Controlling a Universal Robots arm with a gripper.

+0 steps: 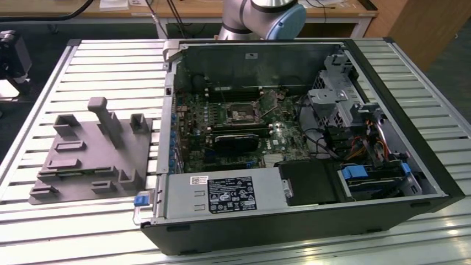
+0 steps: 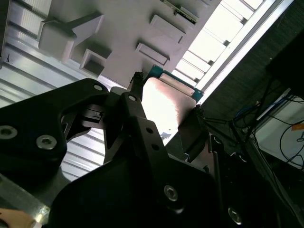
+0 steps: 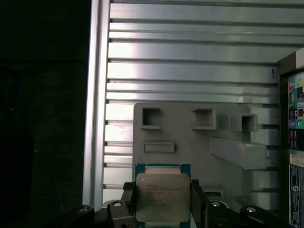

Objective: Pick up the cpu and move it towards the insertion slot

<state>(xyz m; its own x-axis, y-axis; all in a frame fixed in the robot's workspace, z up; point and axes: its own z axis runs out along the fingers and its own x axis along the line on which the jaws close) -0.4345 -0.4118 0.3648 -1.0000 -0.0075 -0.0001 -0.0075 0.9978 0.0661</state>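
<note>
- In the first wrist view we see the pincer closed on the cpu, a small flat square chip with a silvery metal face on a green board. One dark finger presses on each of two opposite edges, and the pincer has hold of nothing else.
- The cpu hangs over the grey plastic fixture, a moulded block with shallow square recesses and upright posts. The fixture lies on the slatted aluminium bench. We judge the chip lifted clear of the fixture, since it looks large against the recesses behind it.
- The insertion slot is a small square socket with a dark centre and a silver frame. It sits on the green motherboard inside the open black computer case.
- In the exterior view the fixture is on the exterior view's left of the case, well apart from the slot, with the case wall between them.
- We take the step in hand to be the carry from fixture to slot. To do it well we would hold the chip level, with its metal face towards the wrist, and squeeze only on the edges.
- The path should pass high enough to clear the case wall. It should also stay away from the long black card just beside the slot and from the loose cables on the exterior view's right.
- The grip is on thin edges, so we judge that a jerk or a brush against the wall could tilt the chip. A slow, steady travel that arrives square to the silver frame seems safest.
</note>
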